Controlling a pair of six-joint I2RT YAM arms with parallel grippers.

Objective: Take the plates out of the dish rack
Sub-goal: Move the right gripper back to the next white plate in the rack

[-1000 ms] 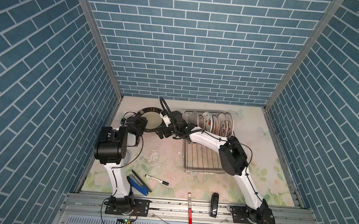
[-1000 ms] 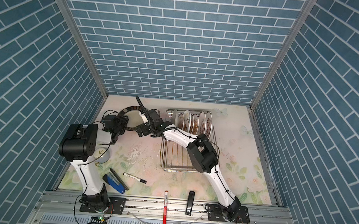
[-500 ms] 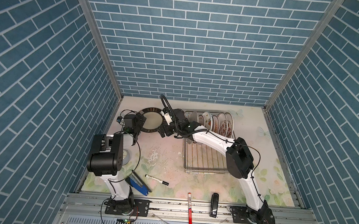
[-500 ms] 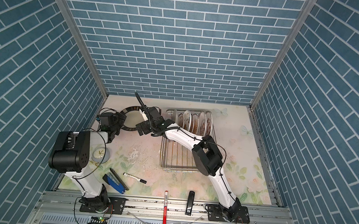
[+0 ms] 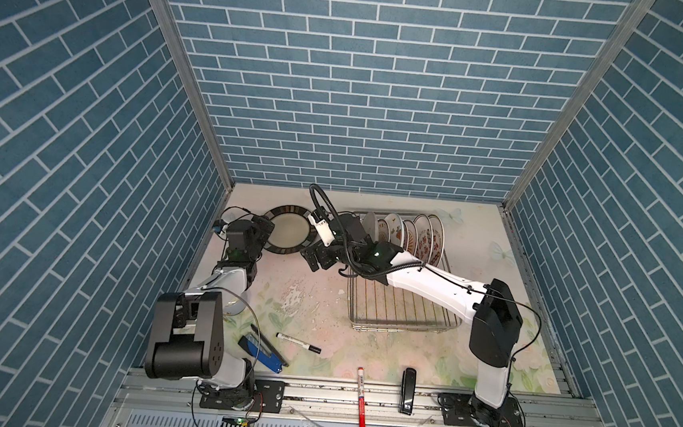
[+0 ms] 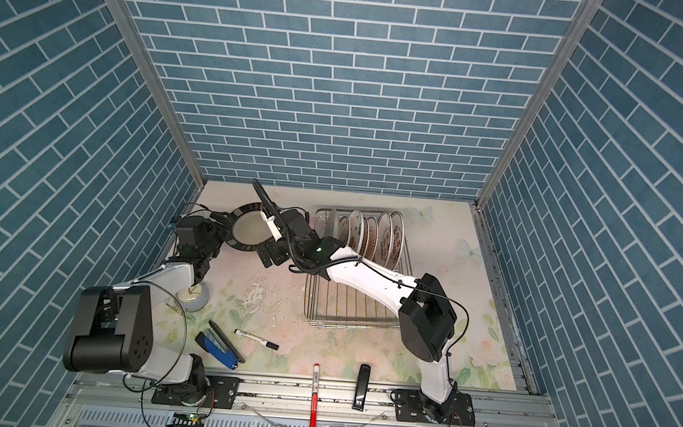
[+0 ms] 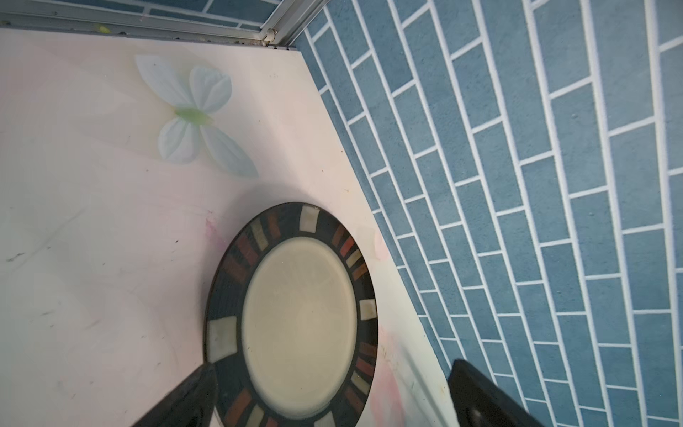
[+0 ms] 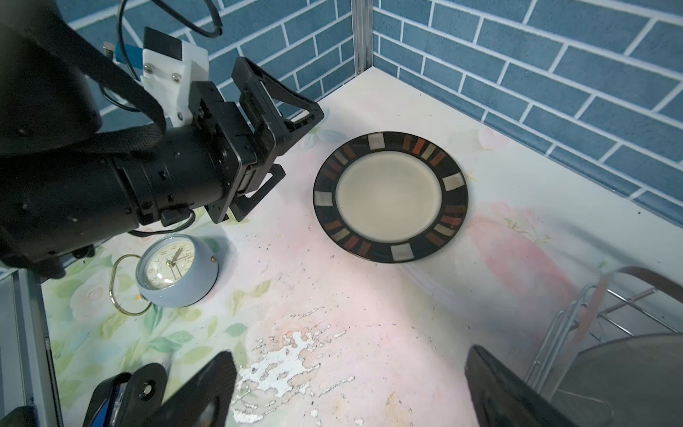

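A dark-rimmed plate (image 5: pixel 288 229) (image 6: pixel 249 228) (image 7: pixel 299 321) (image 8: pixel 390 196) with a cream centre lies flat on the table at the back left. My left gripper (image 5: pixel 263 226) (image 7: pixel 332 366) (image 8: pixel 301 144) is open at that plate's left edge, not touching it and holding nothing. The dish rack (image 5: pixel 399 311) (image 6: pixel 349 307) (image 8: pixel 591 314) stands to the right. Several printed plates (image 5: pixel 409 234) (image 6: pixel 367 235) stand upright in its far end, and a grey plate (image 8: pixel 621 369) is the leftmost. My right gripper (image 5: pixel 317 258) (image 6: pixel 272 255) (image 8: pixel 349 369) hangs open and empty over bare table between the flat plate and the rack.
A small grey clock (image 8: pixel 173 271) (image 6: pixel 194 294) lies by the left arm. A blue stapler (image 5: pixel 262 348), a black marker (image 5: pixel 298 342), a red pen (image 5: pixel 361 395) and a black bar (image 5: pixel 407 390) lie near the front edge. Tiled walls close in the back and both sides.
My left gripper has opened wider and risen beside the dark-rimmed plate. The plate still lies flat. The right gripper has shifted slightly toward the rack.
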